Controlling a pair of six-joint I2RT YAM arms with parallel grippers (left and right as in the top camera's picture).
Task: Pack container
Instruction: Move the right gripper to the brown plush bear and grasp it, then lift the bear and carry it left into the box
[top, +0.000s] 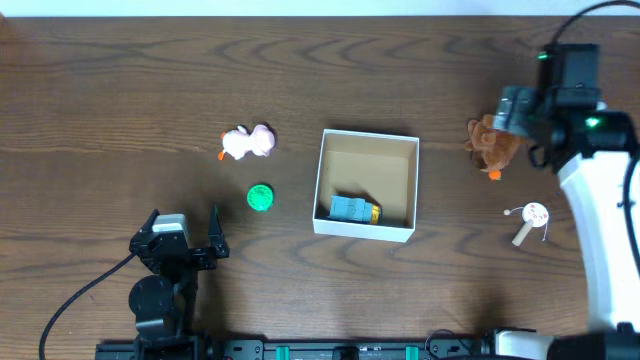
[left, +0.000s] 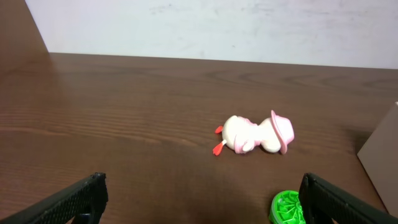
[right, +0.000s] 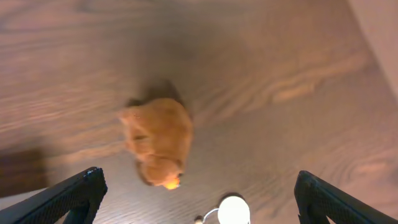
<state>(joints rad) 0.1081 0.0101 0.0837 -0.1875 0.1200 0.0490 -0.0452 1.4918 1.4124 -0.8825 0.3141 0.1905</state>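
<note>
1. Near the middle of the surface, seen from overhead, the white-walled box is sitting with a blue and yellow toy lying inside, against the wall nearest the arms' bases. A pink toy and a green round piece are lying to its left. A brown plush toy and a small white piece are lying to its right. The left fingers are sitting apart from the green piece.
2. At the left wrist, the left fingers are standing wide apart, holding nothing. The pink toy is lying ahead on its side, and a box wall is showing at the right edge.
3. At the right wrist, the right fingers are standing wide apart and empty, with the plush toy lying below between them.
</note>
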